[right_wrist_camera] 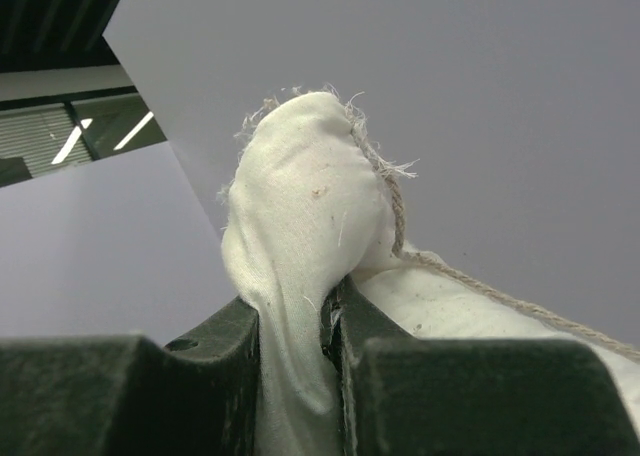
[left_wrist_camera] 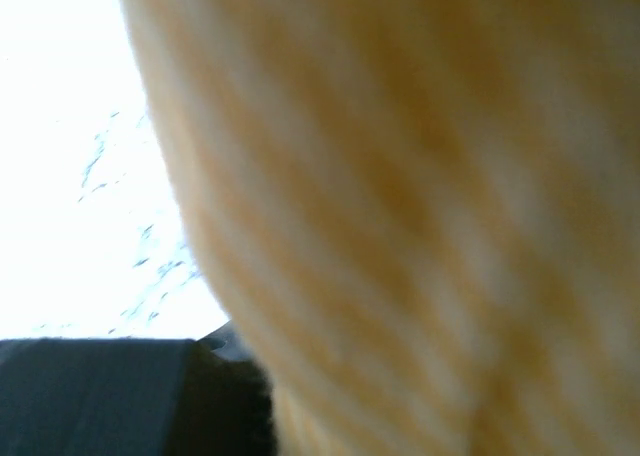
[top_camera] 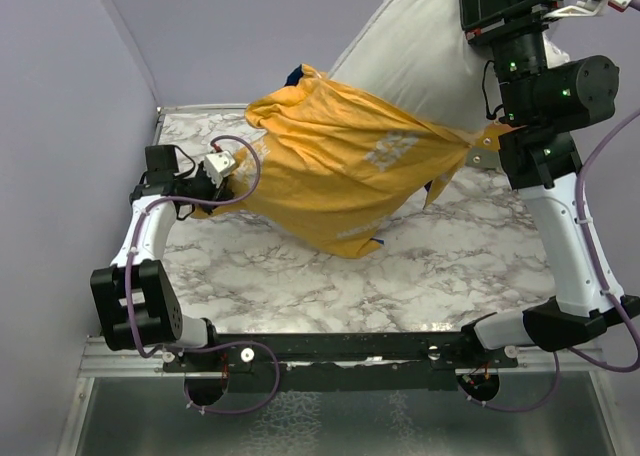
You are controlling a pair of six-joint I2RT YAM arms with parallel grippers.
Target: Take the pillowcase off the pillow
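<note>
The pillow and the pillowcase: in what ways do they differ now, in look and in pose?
Colour: the pillowcase shows yellow-orange with pale lettering; the pillow is plain white. Pose: the pillow is held up by a corner in the right pincer, while the pillowcase sags toward the table. Cover: the pillow's upper part is bare; the pillowcase wraps only its lower part. Both are soft cloth things.

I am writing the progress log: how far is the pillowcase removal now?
Done: the upper part of the pillow is out, bare white above the pillowcase. In hand: the right pincer holds the pillow's corner high; the left pincer is shut on the pillowcase's edge. Left: pulling the rest free.
</note>
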